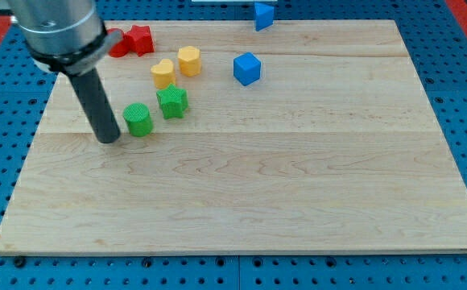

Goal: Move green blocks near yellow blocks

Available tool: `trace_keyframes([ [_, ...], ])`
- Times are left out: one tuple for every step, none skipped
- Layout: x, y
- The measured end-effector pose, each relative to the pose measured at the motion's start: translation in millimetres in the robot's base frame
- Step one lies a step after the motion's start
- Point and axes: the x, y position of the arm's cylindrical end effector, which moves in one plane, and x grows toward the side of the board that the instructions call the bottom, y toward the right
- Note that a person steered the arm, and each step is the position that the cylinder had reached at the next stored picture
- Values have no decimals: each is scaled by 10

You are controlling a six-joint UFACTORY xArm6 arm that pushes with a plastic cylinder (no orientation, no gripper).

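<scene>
A green cylinder block (138,120) lies on the wooden board at the view's left. A green star-shaped block (172,101) sits just to its upper right. A yellow heart-shaped block (163,74) and a yellow hexagonal block (189,60) lie above the green star, the heart close to it. My tip (109,138) rests on the board just left of the green cylinder, a small gap from it or barely touching.
Two red blocks (132,40) sit at the board's top left edge, partly behind the arm. A blue cube (247,68) lies right of the yellow blocks. Another blue block (263,14) sits at the top edge. The wooden board (282,185) rests on a blue perforated table.
</scene>
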Motion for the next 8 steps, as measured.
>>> trace_keyframes([
  [-57,-208],
  [-57,-468],
  [-57,-754],
  [-80,-859],
  [-86,-900],
  [-86,-903],
  [-86,-905],
  [-86,-871],
])
